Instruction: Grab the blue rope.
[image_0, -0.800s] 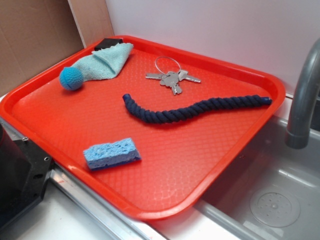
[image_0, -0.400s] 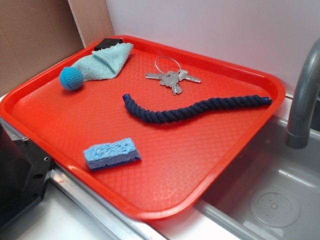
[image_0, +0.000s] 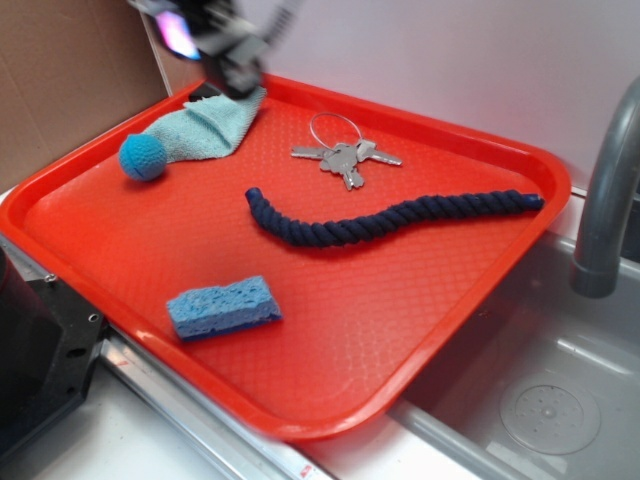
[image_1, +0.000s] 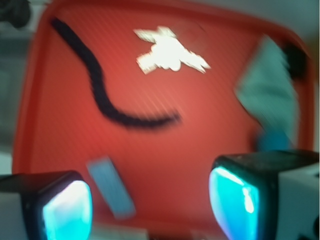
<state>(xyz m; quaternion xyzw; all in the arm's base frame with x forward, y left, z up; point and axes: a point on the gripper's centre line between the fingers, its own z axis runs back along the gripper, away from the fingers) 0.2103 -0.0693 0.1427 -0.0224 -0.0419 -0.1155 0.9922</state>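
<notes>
The blue rope (image_0: 385, 219) is a dark navy twisted cord lying in a wave across the middle of the red tray (image_0: 450, 300), from centre to the right rim. In the wrist view it shows as a dark curve (image_1: 97, 87) at upper left. My gripper (image_0: 232, 45) is blurred, high at the top left, above the tray's far corner and well away from the rope. In the wrist view its two fingers stand wide apart with nothing between them (image_1: 150, 202).
A light blue sponge (image_0: 224, 306) lies near the tray's front. A small blue crocheted ball (image_0: 143, 157) and a teal cloth (image_0: 205, 125) lie at far left. Keys on a ring (image_0: 343, 155) lie behind the rope. A grey faucet (image_0: 605, 200) and sink stand right.
My gripper has come into the exterior view at the top left, blurred by motion; earlier it was out of view. The things on the tray have not moved.
</notes>
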